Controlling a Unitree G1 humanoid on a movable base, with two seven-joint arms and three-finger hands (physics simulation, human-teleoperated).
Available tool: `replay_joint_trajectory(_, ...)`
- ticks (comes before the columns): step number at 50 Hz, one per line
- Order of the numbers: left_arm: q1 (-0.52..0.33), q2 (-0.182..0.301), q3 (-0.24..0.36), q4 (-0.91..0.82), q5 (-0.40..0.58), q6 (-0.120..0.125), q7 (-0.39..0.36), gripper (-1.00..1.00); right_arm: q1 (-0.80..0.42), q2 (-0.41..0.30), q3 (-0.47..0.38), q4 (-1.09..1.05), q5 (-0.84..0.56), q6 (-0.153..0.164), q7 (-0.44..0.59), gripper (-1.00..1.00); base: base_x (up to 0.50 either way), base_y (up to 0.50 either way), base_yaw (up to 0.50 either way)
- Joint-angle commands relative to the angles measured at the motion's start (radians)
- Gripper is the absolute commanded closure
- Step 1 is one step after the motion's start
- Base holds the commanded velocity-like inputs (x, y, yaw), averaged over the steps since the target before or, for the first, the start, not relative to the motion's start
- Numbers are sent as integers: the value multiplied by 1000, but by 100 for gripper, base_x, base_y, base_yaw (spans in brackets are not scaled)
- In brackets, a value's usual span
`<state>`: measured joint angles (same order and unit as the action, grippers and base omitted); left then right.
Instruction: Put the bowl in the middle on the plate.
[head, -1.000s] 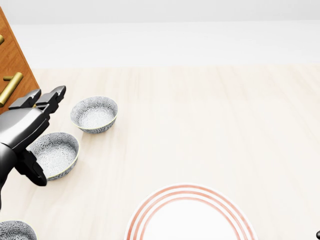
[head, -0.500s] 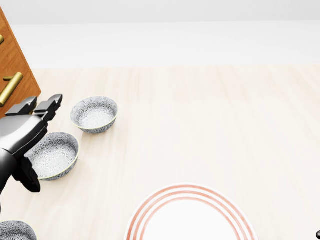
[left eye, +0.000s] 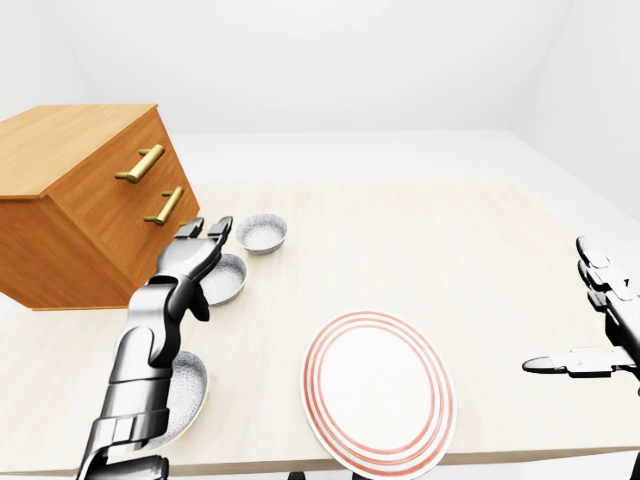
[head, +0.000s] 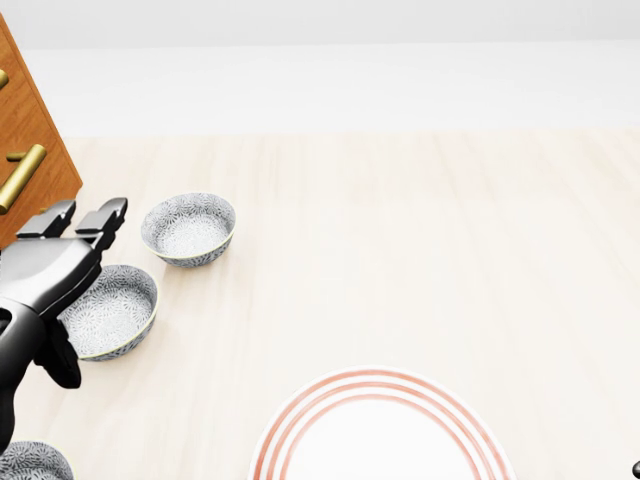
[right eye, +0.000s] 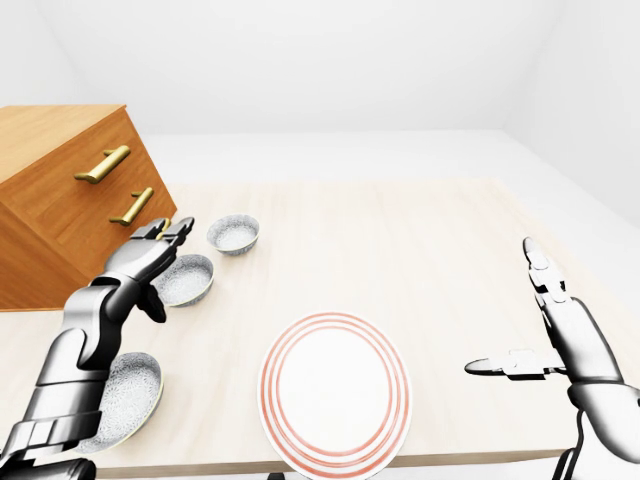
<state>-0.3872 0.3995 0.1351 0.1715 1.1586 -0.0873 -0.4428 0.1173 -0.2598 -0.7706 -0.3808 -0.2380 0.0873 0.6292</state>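
Observation:
Three patterned grey bowls stand in a row at the left of the table. The middle bowl lies between the far bowl and the near bowl. A white plate with red rings sits at the bottom centre of the head view. My left hand hovers open over the middle bowl's left rim, fingers spread and thumb below, closed on nothing. At the right of the right-eye view, my right hand is open and holds nothing, well to the right of the plate.
A wooden dresser with brass handles stands at the table's left edge, close beside my left hand and the bowls. The pale wooden table stretches to the right of the bowls. The plate overhangs the table's near edge.
My left hand has drifted slightly left and down in the head view, settling closer over the middle bowl's left rim. Bowls and plate have not moved.

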Motion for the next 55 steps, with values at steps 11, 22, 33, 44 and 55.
replay_joint_trajectory(11, -34, 0, -33, 156, 58, 0, 102, -100, -2, 0, 3, 0, -3, 0, -1, -100, 0, 0, 0)
replay_joint_trajectory(22, -42, -7, -49, 186, 74, 0, 118, -100, 0, 1, 1, -3, -1, 0, 0, -100, 0, 0, 0)
replay_joint_trajectory(33, -44, -12, -57, 199, 84, 0, 116, -100, 1, 2, 0, -1, 0, 0, 0, -100, 0, 0, 0)
replay_joint_trajectory(44, -38, -19, -62, 185, 84, 0, 99, -100, 0, 1, 0, -6, -1, 0, 3, -100, 0, 0, 0)
replay_joint_trajectory(55, -3, -32, -49, 114, 59, 0, 30, -100, 0, 1, 0, -5, -1, 0, 2, -100, 0, 0, 0)
